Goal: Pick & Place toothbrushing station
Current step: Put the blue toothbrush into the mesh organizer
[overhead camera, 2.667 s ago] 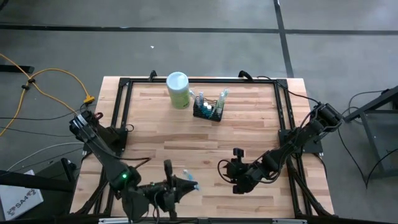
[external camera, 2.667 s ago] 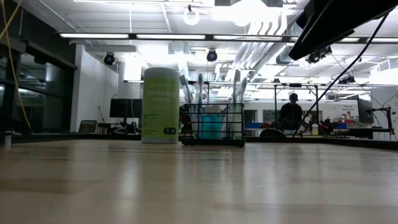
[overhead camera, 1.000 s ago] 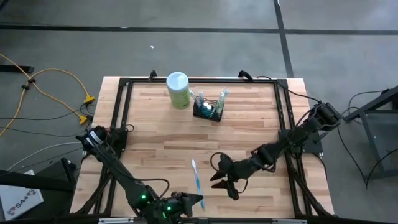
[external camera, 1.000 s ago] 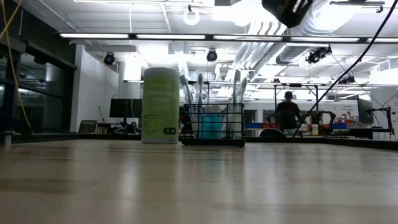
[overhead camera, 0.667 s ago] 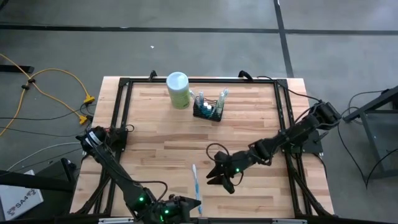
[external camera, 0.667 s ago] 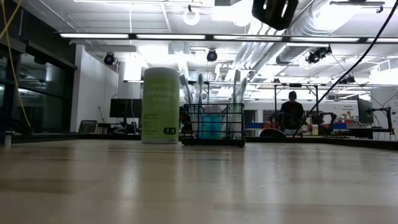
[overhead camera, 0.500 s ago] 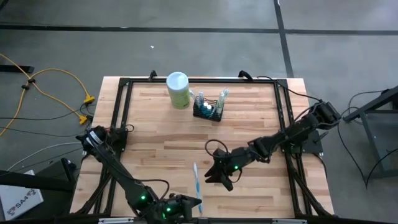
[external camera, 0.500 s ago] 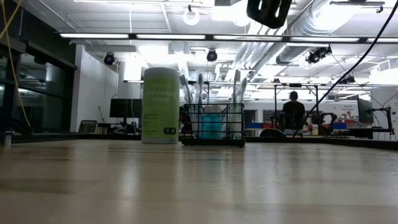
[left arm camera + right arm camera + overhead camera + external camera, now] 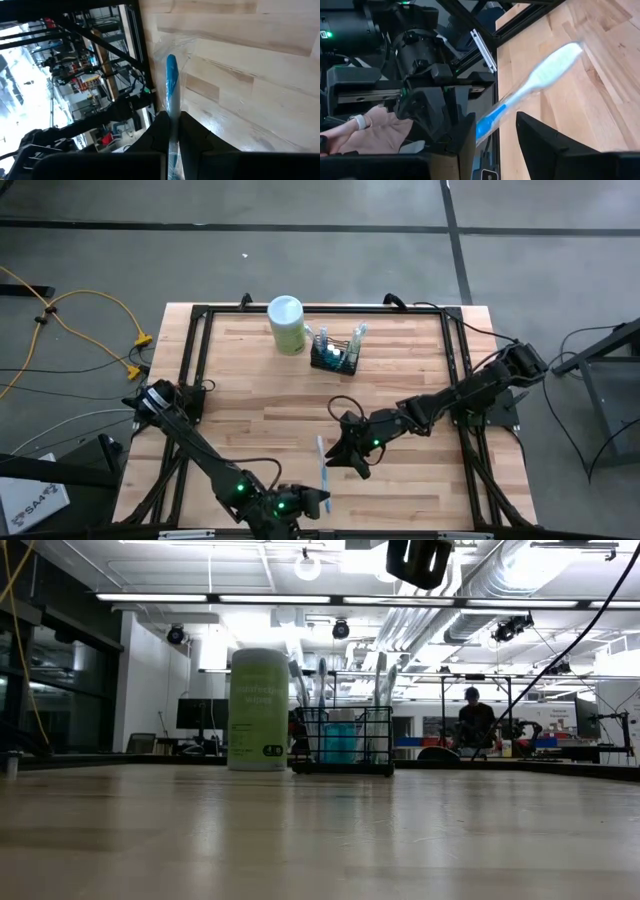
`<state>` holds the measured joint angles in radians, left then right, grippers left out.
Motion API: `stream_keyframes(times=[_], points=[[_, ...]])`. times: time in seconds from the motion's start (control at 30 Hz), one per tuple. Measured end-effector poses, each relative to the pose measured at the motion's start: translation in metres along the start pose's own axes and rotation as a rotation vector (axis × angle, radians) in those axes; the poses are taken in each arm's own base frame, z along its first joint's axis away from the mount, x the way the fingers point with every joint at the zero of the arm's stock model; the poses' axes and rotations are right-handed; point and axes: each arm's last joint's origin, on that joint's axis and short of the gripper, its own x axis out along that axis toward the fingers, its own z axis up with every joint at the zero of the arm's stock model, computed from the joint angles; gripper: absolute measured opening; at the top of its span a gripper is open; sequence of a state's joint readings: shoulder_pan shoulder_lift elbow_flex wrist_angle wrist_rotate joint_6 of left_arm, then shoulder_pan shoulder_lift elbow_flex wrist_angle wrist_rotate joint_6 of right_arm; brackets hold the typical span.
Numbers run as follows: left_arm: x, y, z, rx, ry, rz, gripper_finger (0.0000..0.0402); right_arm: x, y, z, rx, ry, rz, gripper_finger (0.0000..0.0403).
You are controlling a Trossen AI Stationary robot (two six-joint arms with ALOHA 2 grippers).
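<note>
left pincer (image 9: 318, 501): we see it at the near edge of the counter (image 9: 400, 370), clamped on the blue handle end of a toothbrush (image 9: 322, 463); in the left wrist view its fingers (image 9: 161, 131) pinch the toothbrush (image 9: 171, 90) tight.
toothbrush: white and blue, seemingly in a clear wrapper; it sticks out from the left pincer toward the counter's middle, head end away from the pincer.
right pincer (image 9: 350, 459): fingers parted, nothing between them. It sits just beside the toothbrush's head end, on its right; we can't tell whether it touches. In the right wrist view the toothbrush (image 9: 530, 87) lies ahead of the gap between its two fingers (image 9: 540, 135).
arm poses: left arm runs from the left rail down along the near edge, wrist folded low. Right arm reaches in long from the right rail toward the counter's near middle, pincer high above the surface; the low view shows only a dark part of it at the top.
toothbrushing station (image 9: 334, 356): black wire-mesh caddy at the far side of the counter, well apart from both pincers, upright.
station contents: we see several upright brushes and a blue item inside (image 9: 340, 735); which compartment each one is in, we can't tell.
canister (image 9: 286, 325): pale green, white lid, standing just beside the station on its left.
</note>
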<state>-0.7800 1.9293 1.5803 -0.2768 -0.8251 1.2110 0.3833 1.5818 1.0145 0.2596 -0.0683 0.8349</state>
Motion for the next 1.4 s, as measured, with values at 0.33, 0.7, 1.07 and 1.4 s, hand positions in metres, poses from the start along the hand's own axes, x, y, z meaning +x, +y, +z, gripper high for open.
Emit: stream_keyframes(times=[0.33,0.7,1.07,1.4], points=[[0.011,0.003,-0.01,0.025,-0.009,-0.022,0.001,-0.001,-0.006,0.006,0.015,-0.005,-0.009,0.0133],[0.024,0.006,-0.021,0.014,-0.042,-0.051,0.001,-0.001,-0.012,0.01,0.017,-0.01,-0.034,0.0133],[0.027,0.007,-0.024,0.008,-0.054,-0.056,0.001,-0.002,-0.017,0.016,0.021,-0.029,-0.048,0.0133],[0.027,0.007,-0.024,0.006,-0.057,-0.058,0.001,-0.002,-0.017,0.016,0.021,-0.04,-0.057,0.0133]])
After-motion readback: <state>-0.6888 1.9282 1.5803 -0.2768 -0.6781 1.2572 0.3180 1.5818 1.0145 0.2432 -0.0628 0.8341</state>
